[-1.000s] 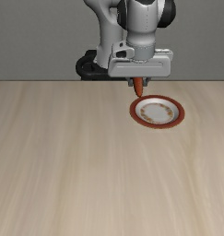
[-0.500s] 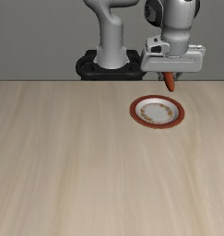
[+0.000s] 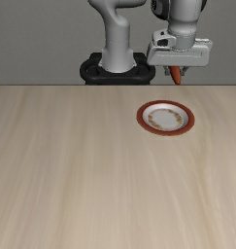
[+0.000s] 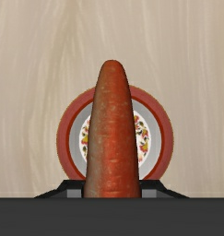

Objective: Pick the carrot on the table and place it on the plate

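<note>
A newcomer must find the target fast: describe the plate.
On the wooden table, toward the exterior view's right, beneath the gripper holding the carrot, lies the plate. It is the only flat round thing, red-brown rim around a patterned white centre.

You have bright, even light across the table (image 3: 71, 175), its pale wood flat in tone from edge to edge. The carrot (image 4: 112, 120) carries a soft sheen down its middle and darkens toward both sides. The underside of the gripper (image 3: 178, 74) sits in shade against the dull grey wall (image 3: 32, 39).
</note>
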Tool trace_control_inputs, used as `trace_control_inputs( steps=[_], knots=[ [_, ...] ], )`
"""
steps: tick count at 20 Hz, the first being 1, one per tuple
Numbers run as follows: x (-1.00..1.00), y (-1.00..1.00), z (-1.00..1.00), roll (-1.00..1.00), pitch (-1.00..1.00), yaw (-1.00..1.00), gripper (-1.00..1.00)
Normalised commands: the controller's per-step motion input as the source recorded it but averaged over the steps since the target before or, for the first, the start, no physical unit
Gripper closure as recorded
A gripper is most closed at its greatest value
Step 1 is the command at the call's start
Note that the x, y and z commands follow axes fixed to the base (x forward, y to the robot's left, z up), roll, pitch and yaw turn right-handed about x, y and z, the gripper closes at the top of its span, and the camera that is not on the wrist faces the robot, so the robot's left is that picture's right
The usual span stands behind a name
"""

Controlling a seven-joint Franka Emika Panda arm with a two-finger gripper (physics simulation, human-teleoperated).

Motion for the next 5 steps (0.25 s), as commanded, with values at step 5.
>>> trace_control_inputs(
  steps=[5],
  knots=[
    [0.00,0.00,0.00,0.00,0.00,0.00,-1.00]
  ],
)
